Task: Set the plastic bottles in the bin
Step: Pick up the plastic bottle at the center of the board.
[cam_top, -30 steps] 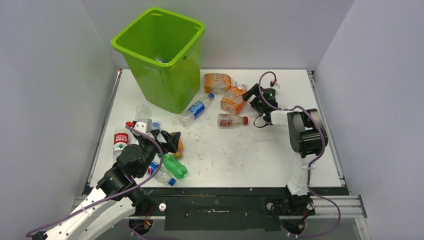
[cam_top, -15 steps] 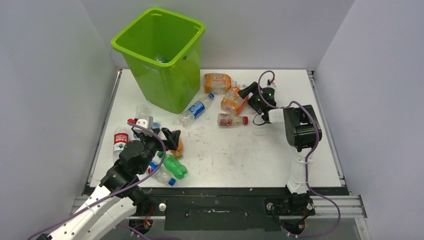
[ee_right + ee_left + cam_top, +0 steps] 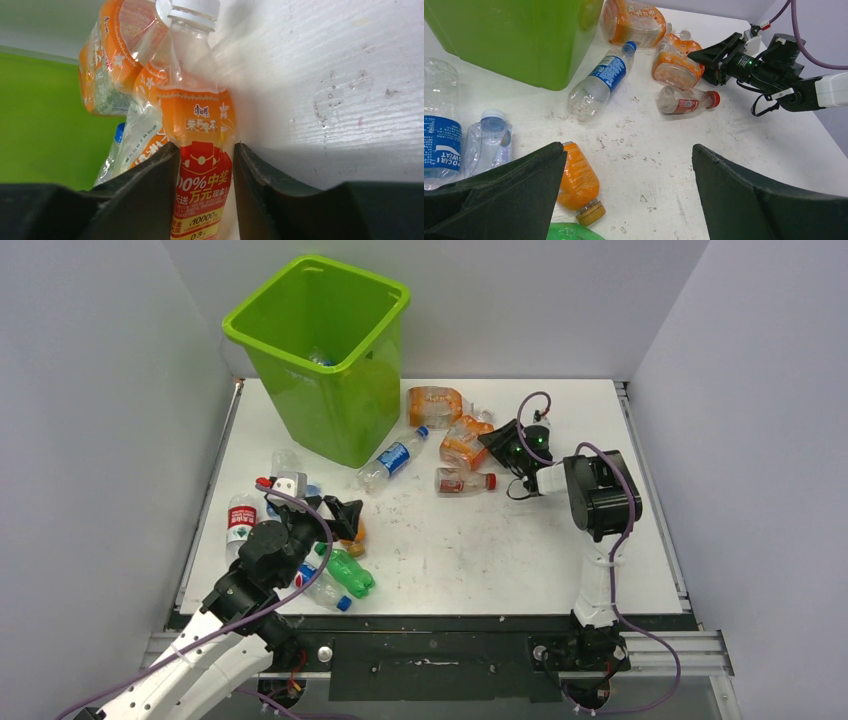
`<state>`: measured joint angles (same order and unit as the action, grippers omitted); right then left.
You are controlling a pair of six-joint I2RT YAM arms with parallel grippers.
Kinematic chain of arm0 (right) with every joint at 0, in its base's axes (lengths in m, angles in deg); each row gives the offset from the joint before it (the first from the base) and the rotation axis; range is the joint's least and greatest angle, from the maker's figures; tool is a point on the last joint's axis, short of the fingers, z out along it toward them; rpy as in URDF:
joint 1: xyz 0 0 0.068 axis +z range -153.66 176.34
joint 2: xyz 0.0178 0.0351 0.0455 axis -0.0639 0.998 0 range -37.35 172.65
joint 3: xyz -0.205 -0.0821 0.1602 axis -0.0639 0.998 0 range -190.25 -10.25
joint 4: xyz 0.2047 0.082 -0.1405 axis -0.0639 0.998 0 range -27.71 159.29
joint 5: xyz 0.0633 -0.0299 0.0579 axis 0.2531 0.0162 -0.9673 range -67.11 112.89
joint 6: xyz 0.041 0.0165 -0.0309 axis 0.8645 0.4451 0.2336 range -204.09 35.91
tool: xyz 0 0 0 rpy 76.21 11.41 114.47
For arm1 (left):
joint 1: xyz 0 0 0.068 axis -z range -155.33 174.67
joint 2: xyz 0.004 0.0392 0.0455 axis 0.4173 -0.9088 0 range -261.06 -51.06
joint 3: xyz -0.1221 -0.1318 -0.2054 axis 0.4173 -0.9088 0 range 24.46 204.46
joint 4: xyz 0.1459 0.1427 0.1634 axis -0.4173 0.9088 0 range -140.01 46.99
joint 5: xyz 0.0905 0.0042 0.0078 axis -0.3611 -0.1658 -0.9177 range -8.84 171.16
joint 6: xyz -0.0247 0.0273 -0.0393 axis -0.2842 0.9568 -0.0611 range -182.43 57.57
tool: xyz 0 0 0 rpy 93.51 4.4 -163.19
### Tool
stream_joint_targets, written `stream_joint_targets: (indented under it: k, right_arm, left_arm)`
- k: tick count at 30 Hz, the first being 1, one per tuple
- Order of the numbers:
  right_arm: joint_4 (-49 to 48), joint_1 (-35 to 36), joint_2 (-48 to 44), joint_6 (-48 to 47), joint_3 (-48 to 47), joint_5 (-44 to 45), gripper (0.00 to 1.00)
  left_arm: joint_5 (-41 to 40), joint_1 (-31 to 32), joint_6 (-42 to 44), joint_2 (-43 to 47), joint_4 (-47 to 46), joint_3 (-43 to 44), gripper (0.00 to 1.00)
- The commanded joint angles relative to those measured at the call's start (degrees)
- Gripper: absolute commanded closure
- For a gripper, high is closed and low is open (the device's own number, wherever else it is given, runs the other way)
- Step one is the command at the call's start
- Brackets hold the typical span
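Observation:
Plastic bottles lie scattered on the white table. My right gripper is shut on a clear bottle with an orange and red label, its fingers pressed against both sides; that bottle lies right of the lime-green bin. Another orange-labelled bottle lies just behind it. My left gripper hangs open over bare table, with an orange bottle by its left finger and a green bottle nearer the front edge.
A blue-labelled bottle and a red-capped bottle lie between the bin and my right gripper. Several more bottles sit at the left edge beside my left arm. Grey walls enclose the table on three sides.
My right gripper has moved left onto the orange-labelled bottle and closed from wide open onto it. My left arm has barely shifted.

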<state>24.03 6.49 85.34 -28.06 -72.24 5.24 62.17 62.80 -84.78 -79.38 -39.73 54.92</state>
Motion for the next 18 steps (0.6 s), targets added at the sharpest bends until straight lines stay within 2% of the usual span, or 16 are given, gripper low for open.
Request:
stream_joint_targets:
  k: [1,5,8,18]
  right_arm:
    - [-2.72,0.26,-0.41,1.04,2.06,-1.51,0.65]
    - [-4.06,0.38,-4.06,1.38,3.94,-1.40,0.84]
    - [-3.19,0.37,-7.40,1.00,5.00,-0.45,0.94]
    - [0.10,0.66,-22.57,-2.96,8.22,3.09,0.95]
  left_arm:
    - [0.70,-0.25,-0.59,0.25,-2.91,0.27,0.04]
    - [0.56,-0.11,-0.59,0.99,-2.65,0.27,0.04]
    - [-0.08,0.28,-0.59,1.69,-2.45,0.22,0.04]
    - [-1.76,1.67,-0.33,4.22,-1.70,0.37,0.04]
